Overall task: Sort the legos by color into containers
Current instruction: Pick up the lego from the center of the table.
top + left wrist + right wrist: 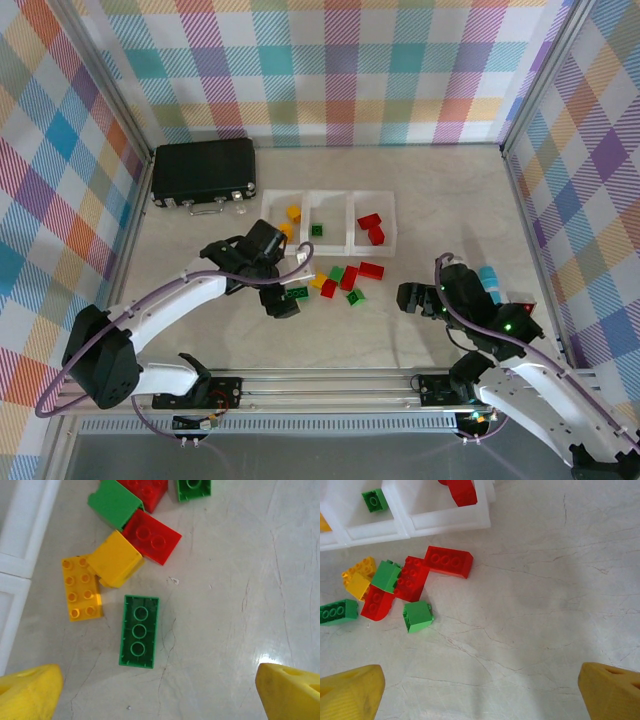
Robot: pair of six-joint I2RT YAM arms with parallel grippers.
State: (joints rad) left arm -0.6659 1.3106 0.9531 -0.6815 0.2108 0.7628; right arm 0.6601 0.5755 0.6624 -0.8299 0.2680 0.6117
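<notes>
left gripper (pixel 159 692): jaws wide open, nothing held. it hangs over the green brick (pixel 139 631), which lies flat on the table (pixel 240 580) with its long axis running 12 to 6 in the left wrist view. the brick sits at 12 o'clock of the fingertip line, slightly toward 9.

we judge the step in hand to be picking up this brick for the middle tray (pixel 335 212), which holds one green piece.

procedure, as we advise it:
- shift toward 12, and a little toward 9, until the brick is centred between the fingers.
- no wrist turn looks necessary. the fingers stand at 9 and 3 and would close across the short width.
- descend straight, then close.

clearances:
- a yellow brick (pixel 81 587) lies just beside the green one at 10 o'clock, with a narrow gap. we would grip the 6 o'clock half to keep the finger off it.
- the 3 o'clock side is bare table.
- in the top view the trays (pixel 349 215) lie at 12 o'clock of the pile (pixel 340 282). lift before crossing it.

right gripper (pixel 480 695): also wide open and empty, over bare table at 4 o'clock of the pile, well apart.
</notes>
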